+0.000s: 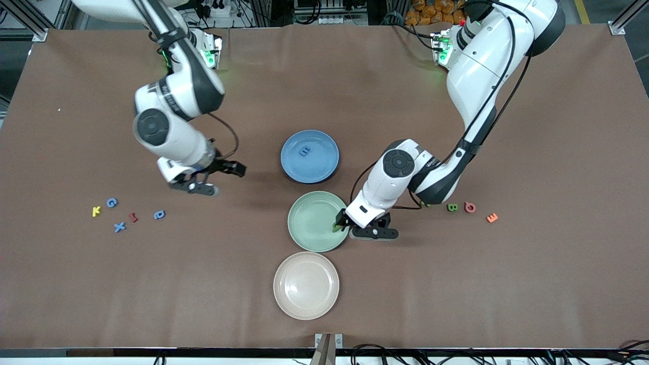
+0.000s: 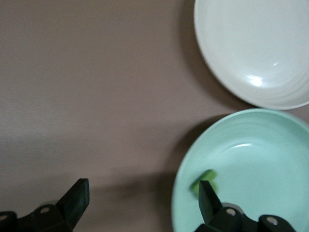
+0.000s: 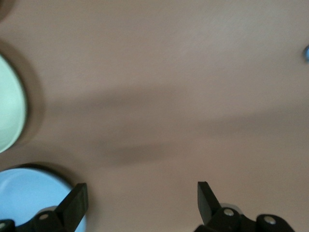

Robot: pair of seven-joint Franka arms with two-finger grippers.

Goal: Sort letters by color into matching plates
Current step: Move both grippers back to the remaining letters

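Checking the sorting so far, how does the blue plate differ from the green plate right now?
The blue plate lies farther from the front camera than the green plate. The blue plate holds a blue letter near its middle; the green plate holds a green letter at its rim, beside the open left end effector. Both are round, shallow and alike in size.

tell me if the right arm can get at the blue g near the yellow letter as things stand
Probably yes: the right gripper hangs open over bare table, and the blue G lies flat toward its end of the table, apart from the yellow letter, nothing over it.
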